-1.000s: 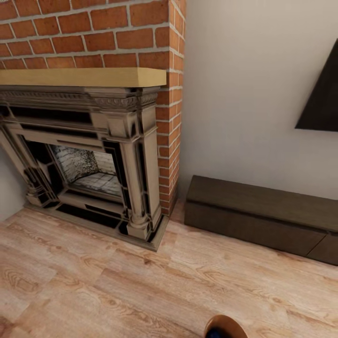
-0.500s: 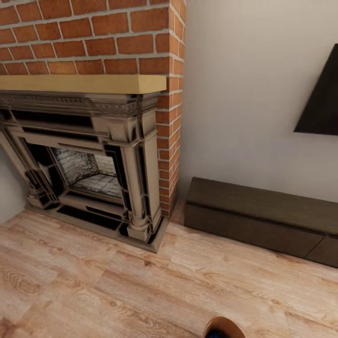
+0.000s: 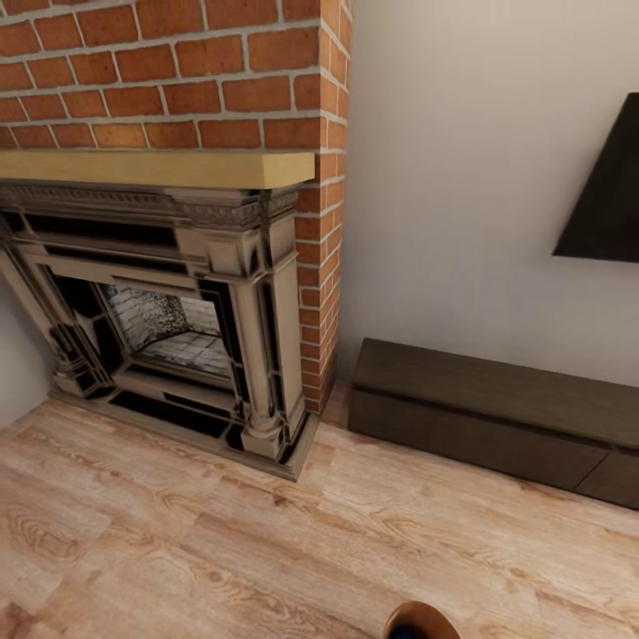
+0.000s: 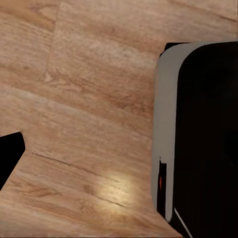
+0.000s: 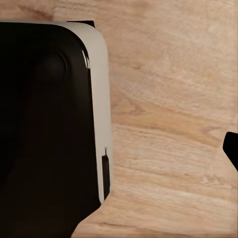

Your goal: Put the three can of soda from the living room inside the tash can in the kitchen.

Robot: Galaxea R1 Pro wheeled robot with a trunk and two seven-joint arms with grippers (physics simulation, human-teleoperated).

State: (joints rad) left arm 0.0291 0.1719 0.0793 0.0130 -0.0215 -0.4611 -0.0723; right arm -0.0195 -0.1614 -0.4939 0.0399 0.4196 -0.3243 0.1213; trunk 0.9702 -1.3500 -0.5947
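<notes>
Brickwork of the fireplace fills the upper left of the head view, its hearth meeting the wooden floor. Further right stands a bare wall, then a low dark cabinet at right centre under a dark panel. At the bottom edge, right of centre, a rounded orange-brown rim peeks in; what it is cannot be told. No soda can or bin appears, so their direction is unknown. Both end effectors look open and empty. Open floor lies ahead.

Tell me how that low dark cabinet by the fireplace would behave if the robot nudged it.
The low dark cabinet probably wouldn't tip: it is long, squat and flat on the wooden floor. It looks rigid and likely heavy, so it may scrape rather than slide.
</notes>
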